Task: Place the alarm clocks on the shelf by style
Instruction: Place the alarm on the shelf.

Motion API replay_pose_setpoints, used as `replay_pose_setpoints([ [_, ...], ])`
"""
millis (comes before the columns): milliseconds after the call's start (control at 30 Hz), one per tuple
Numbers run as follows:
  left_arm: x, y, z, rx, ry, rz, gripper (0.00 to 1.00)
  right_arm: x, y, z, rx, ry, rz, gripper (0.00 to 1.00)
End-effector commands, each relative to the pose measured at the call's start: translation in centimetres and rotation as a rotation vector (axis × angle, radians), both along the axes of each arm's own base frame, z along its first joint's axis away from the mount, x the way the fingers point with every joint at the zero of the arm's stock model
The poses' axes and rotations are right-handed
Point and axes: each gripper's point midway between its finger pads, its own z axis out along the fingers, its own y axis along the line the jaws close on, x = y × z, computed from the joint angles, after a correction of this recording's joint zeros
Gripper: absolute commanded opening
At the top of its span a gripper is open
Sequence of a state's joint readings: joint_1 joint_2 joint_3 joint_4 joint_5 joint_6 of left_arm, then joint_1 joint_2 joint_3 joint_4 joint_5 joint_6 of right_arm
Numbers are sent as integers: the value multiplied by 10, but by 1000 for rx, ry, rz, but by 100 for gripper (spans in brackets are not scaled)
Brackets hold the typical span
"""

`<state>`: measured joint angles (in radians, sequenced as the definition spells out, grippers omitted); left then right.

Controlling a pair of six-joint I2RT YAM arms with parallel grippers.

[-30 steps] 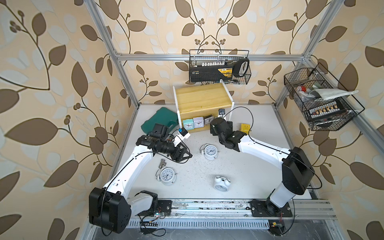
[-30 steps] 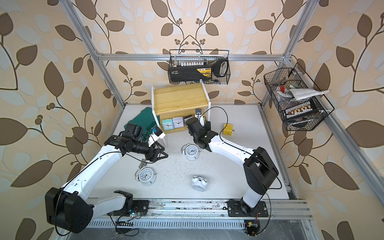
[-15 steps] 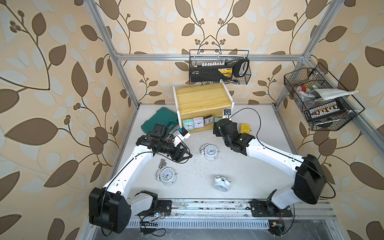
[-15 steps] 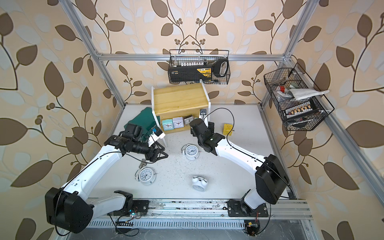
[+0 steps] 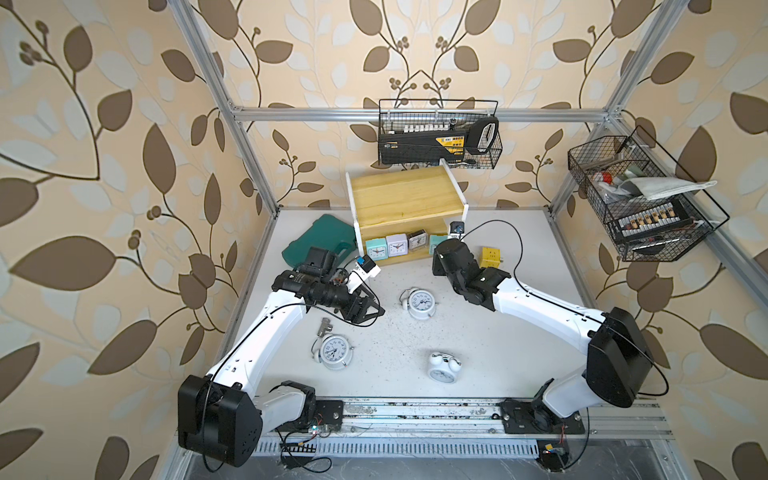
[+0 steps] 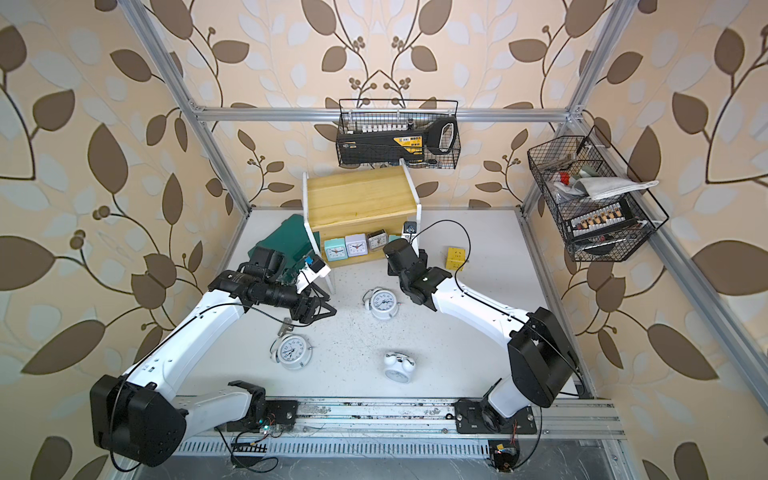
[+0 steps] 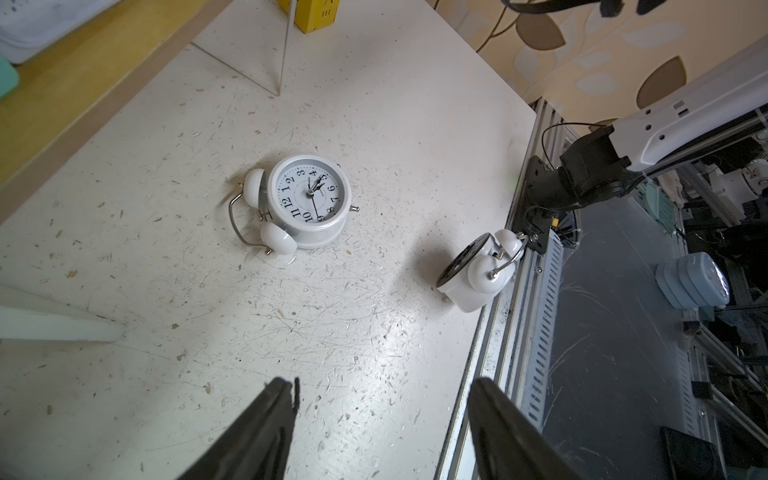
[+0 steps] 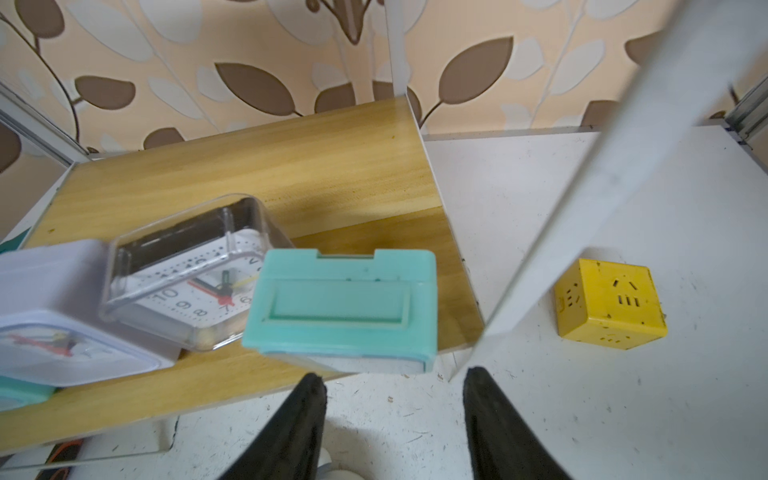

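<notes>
Right gripper (image 8: 392, 378): jaws apart, nothing between them. Tips sit just short of a mint square plastic clock (image 8: 340, 307) at the front edge of the lower board of the two-tier light wood shelf (image 8: 270, 166), next to its white leg.

Left gripper (image 7: 382, 382): also open and empty, hovering over the table and facing a round white twin-bell clock (image 7: 309, 199) that lies dial-up.

The lower board carries all four square ones. Next to the mint one are a grey clear-cased square clock (image 8: 187, 274) and a lilac square clock (image 8: 54, 299), with a second mint square clock (image 5: 376, 250) at the far end. No clocks on the upper board. The other two twin-bell clocks are on the table: one (image 5: 332, 351) dial-up near the left arm, one (image 7: 478, 266) standing upright near the front rail.

Handling guess for the round ones: rigid, fairly light, with a smooth painted drum that's likely to slip or roll in the jaws. Bells, wire handle and little feet look flimsy. Clamp across the drum's side wall, clear of bells and dial.

Containers:
- Black wire basket on the back wall (image 5: 440, 133) holds a black-and-yellow tool case.
- Black wire basket on the side wall (image 5: 640, 199) holds a white cloth and small items, too small to name.

Small yellow cube (image 8: 609, 305) is on the table beside the shelf.
</notes>
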<state>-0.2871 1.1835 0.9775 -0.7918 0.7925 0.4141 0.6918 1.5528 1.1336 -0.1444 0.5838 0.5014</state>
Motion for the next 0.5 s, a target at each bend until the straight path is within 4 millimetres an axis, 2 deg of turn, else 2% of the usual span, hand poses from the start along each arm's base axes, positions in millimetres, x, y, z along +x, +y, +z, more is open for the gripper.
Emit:
replay_pose_setpoints([
  [0,-5,1,7,-31,-10,-12,70,5,2,-11,18,24,9,55],
  [467,-5,1,6,-30,-9,-14,70,17,2,-15,25,31,3,53],
])
